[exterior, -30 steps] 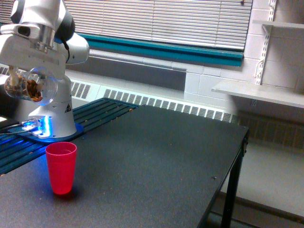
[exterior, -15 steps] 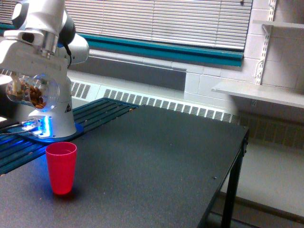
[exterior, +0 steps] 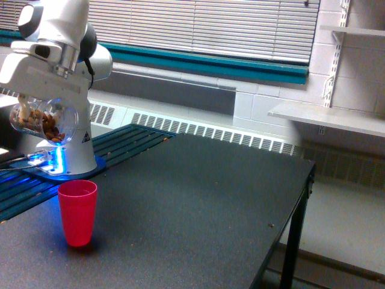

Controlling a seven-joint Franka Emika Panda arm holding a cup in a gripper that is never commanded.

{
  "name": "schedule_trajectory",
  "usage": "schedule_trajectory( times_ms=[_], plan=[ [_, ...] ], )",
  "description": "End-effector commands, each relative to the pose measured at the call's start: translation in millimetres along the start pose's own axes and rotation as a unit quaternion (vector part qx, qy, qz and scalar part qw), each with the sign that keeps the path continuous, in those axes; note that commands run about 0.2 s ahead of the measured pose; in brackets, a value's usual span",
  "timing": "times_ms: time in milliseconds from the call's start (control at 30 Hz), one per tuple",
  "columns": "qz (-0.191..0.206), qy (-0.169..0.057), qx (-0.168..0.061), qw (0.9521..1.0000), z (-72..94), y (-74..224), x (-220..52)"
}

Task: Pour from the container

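Pincer (exterior: 45,90) clamped on container (exterior: 43,120), tipped on its side above red cup (exterior: 77,212); nuts remained inside. No pour visible; pouring judged pending.

Red cup (exterior: 77,212) upright at lower left on a dark table (exterior: 198,205) (black leg at the right edge). Blue slatted mat (exterior: 129,139) behind it. White window blinds (exterior: 198,27) across the top, teal sill below, white heater grille (exterior: 210,132) mid-frame, white shelf (exterior: 328,117) at right.
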State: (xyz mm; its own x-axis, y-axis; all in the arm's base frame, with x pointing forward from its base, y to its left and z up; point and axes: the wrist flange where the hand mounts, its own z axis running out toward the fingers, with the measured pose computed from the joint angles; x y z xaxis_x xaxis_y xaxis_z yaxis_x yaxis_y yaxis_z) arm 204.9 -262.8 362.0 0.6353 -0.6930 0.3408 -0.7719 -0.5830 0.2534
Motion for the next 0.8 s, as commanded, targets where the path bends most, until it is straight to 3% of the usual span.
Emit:
schedule_trajectory(
  times_ms=[33,800],
  plan=[
    [0.005,-0.007,-0.010,0.9999,4.8,-3.8,-3.7],
    [-0.004,-0.002,-0.032,0.9995,4.5,-6.6,4.9]
  ],
)
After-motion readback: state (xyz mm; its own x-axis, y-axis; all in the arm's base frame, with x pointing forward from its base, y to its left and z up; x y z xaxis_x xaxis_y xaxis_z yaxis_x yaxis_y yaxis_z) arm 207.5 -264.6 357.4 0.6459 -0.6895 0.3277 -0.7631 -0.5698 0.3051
